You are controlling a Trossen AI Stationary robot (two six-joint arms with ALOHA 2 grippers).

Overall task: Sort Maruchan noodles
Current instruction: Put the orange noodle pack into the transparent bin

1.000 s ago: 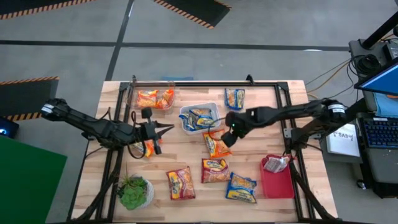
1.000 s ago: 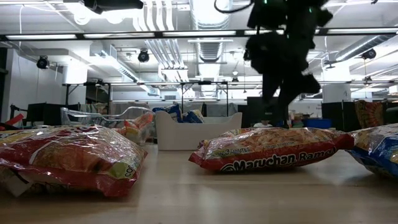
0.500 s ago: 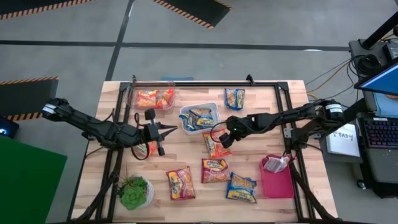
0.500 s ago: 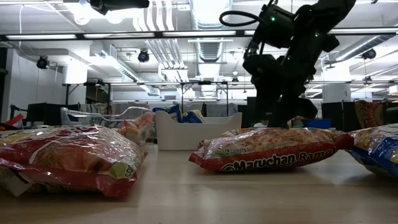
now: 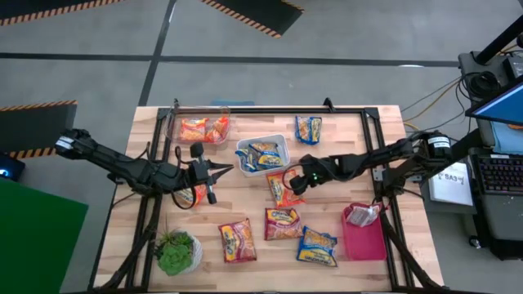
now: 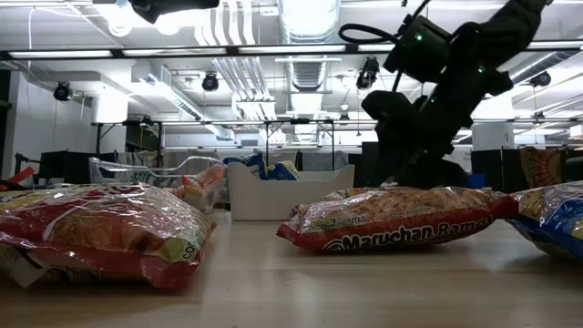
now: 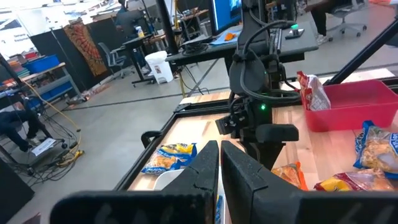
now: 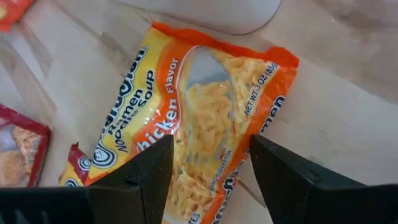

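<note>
Left of centre in the high view, the left gripper hung above the table, fingers pressed together and holding nothing. At centre, the right gripper sat low over an orange Maruchan packet lying flat on the wood below the white bin; its fingers were spread to either side of the packet, not yet gripping it.

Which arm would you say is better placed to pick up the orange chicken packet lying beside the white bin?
The right: the right gripper hangs open directly over the orange packet, while the left gripper sits farther off, fingers together.
</note>
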